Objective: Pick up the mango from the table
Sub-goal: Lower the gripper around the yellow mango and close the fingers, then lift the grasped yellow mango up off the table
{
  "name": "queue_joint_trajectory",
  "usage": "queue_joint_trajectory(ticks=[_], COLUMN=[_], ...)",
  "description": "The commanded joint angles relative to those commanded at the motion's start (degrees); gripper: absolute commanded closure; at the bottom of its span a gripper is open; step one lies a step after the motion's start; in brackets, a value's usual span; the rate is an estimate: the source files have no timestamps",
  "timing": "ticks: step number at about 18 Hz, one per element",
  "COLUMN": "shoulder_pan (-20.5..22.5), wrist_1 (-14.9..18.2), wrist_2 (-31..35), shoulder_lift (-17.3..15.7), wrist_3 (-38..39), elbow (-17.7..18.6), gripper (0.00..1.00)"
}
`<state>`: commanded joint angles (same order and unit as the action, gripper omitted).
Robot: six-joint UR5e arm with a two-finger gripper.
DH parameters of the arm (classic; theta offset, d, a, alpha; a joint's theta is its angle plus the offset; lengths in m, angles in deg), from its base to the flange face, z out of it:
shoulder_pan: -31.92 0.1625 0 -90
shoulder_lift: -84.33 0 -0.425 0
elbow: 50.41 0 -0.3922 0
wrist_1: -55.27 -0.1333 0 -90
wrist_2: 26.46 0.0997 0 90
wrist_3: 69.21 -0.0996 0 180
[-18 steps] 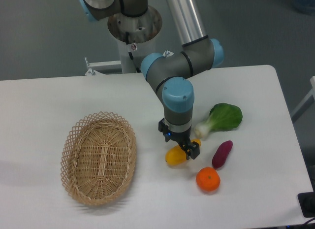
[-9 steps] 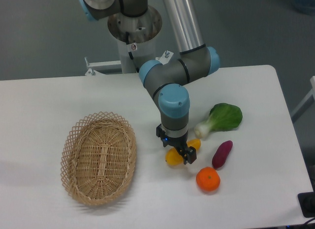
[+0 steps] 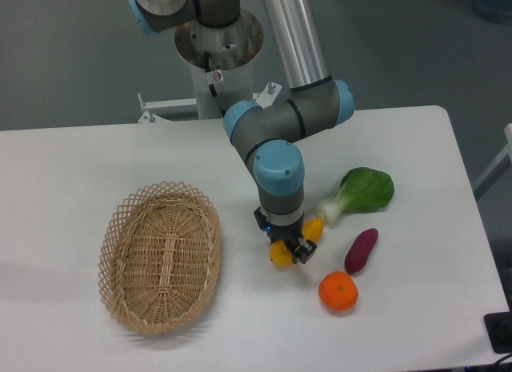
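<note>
A woven basket (image 3: 161,256) is seen at nine o'clock of the gripper (image 3: 290,250), a leafy green (image 3: 364,191) at two o'clock, a purple sweet potato (image 3: 361,250) at three o'clock and a tangerine (image 3: 338,291) at four o'clock, all on the table (image 3: 72,164). The mango (image 3: 282,254), smooth and yellow-orange, is held across its middle by the closed-in fingers, both ends being shown beside them near the table's centre.

The white desk (image 3: 96,164) has rounded corners. An oval wicker basket (image 3: 161,256) lies toward its left front. To the right of the middle lies a yellow-orange mango (image 3: 294,242). A leafy green vegetable (image 3: 358,194) lies nearer the right edge, a purple sweet potato (image 3: 361,250) in front of it, and an orange tangerine (image 3: 338,291) nearest the front edge.
</note>
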<state>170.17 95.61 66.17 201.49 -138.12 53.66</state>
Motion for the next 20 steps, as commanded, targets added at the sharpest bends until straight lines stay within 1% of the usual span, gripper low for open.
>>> queue_joint_trajectory(ticks=[4, 6, 8, 11, 13, 15, 18, 19, 20], shoulder_pan=[0.00, 0.35, 1.05, 2.54, 3.77, 5.18, 7.03, 7.81, 8.61], wrist_1=[0.09, 0.09, 0.35, 0.44, 0.53, 1.40, 2.63, 3.33, 4.99], wrist_2=[-0.17, -0.70, -1.40, -5.87, -10.00, -13.52, -15.47, -16.08, -17.13], shoulder_lift=[-1.40, -3.33, -5.09, -7.02, -8.17, -9.14, -11.16, -11.51, -12.12], wrist_3=[0.18, 0.18, 0.62, 1.58, 2.72, 3.95, 4.66, 4.49, 4.22], elbow=[-0.79, -1.23, -2.72, -3.60, -4.91, -6.85, -7.38, -7.73, -8.34], gripper=[0.52, 0.52, 0.51, 0.51, 0.51, 0.51, 0.51, 0.51, 0.51])
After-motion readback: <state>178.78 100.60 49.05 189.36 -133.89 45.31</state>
